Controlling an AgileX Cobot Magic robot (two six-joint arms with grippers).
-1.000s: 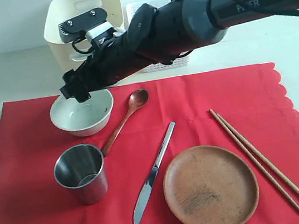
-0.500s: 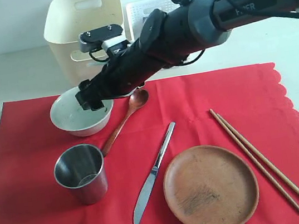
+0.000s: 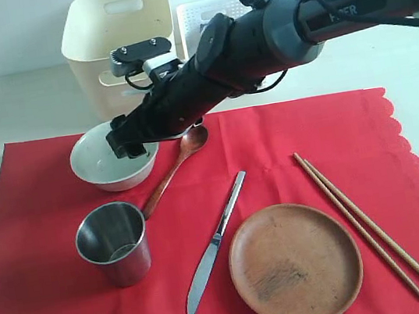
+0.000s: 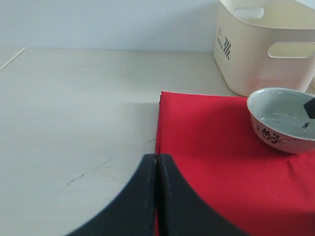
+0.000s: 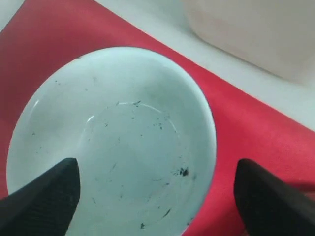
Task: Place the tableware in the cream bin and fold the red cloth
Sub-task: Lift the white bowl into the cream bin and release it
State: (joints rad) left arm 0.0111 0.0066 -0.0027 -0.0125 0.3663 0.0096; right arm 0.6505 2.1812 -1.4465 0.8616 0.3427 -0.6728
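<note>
A pale tabletop [image 3: 20,106] runs under everything, with the red cloth [image 3: 270,140] spread flat across it and all the tableware on top. My right hand [image 3: 127,142] hangs low over the pale green-white bowl [image 3: 97,170], fingers spread wide and gripping nothing. One fingertip sits over the bowl's hollow and the other just outside its rim. I cannot tell whether either touches it. The cream bin [image 3: 96,32] stands off the cloth, just beyond my fingertips. The wooden spoon [image 3: 176,170] lies under my wrist, its head close behind my fingers. The steel cup [image 3: 115,246], knife [image 3: 216,243], brown plate [image 3: 295,264] and chopsticks [image 3: 370,228] all lie farther to the front, on my forearm's near side. My left hand [image 4: 157,172] is closed on nothing, off the cloth's edge and well away from the bowl.

I judge the grip itself to be the main risk. The bowl's wall looks smooth and curved, so a pinch on one side could slide off or let the bowl swing and tip as it rises. If I close off-centre, I may shove the bowl and drag the cloth into wrinkles. A low wrist could nudge the spoon. The bin's wall is tall, so a lift that is too shallow would knock the bowl against it.
</note>
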